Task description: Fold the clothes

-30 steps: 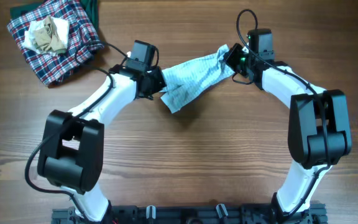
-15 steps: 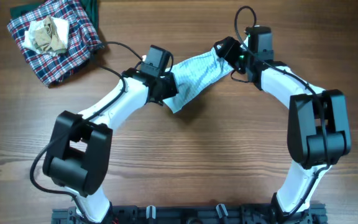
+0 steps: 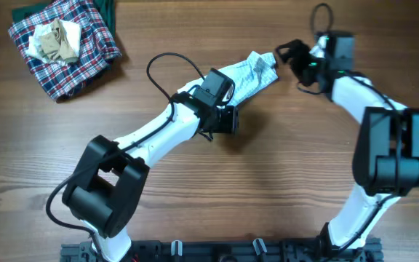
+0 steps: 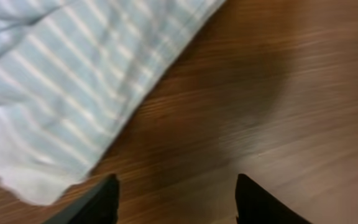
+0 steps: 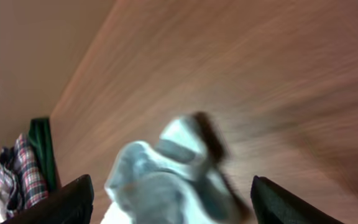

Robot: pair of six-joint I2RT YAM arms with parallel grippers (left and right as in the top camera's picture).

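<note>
Our left gripper [image 3: 224, 121] stands open with nothing in it. In its wrist view the two dark fingers [image 4: 103, 200] frame only bare wood, and the hem of the small pale blue-white striped fabric pants [image 4: 55, 81] lies just beyond them, up and to the left. Our right gripper [image 3: 288, 52] is also spread wide and holds nothing. From overhead it sits just beside the far end of the pants [image 3: 252, 71] without touching it. Its own view is blurred, showing a bunched mound of the cloth [image 5: 166, 168] beyond the fingers [image 5: 74, 199].

The pants lie on the brown wooden table [image 3: 268, 182], stretched in a loose diagonal strip between the two grippers and rumpled rather than flat. Well away at the far left corner sit the red, navy and white plaid cloth [image 3: 78, 54] and, on top of it, the small crumpled beige cloth [image 3: 55, 40]. Neither belongs to this job.

We judge the pants to be very light, limp and thin, with no stiffness to keep a shape. They will likely sag, drape and bunch wherever they are not supported, and will drag a little on the wood rather than slide. They are not fragile, so a firm pinch is safe. The best holds look like the outer corners and the hemmed edges, where doubled fabric gives the fingers something to bite. We would take one corner in each gripper so the cloth spreads taut, and avoid the rumpled middle.
</note>
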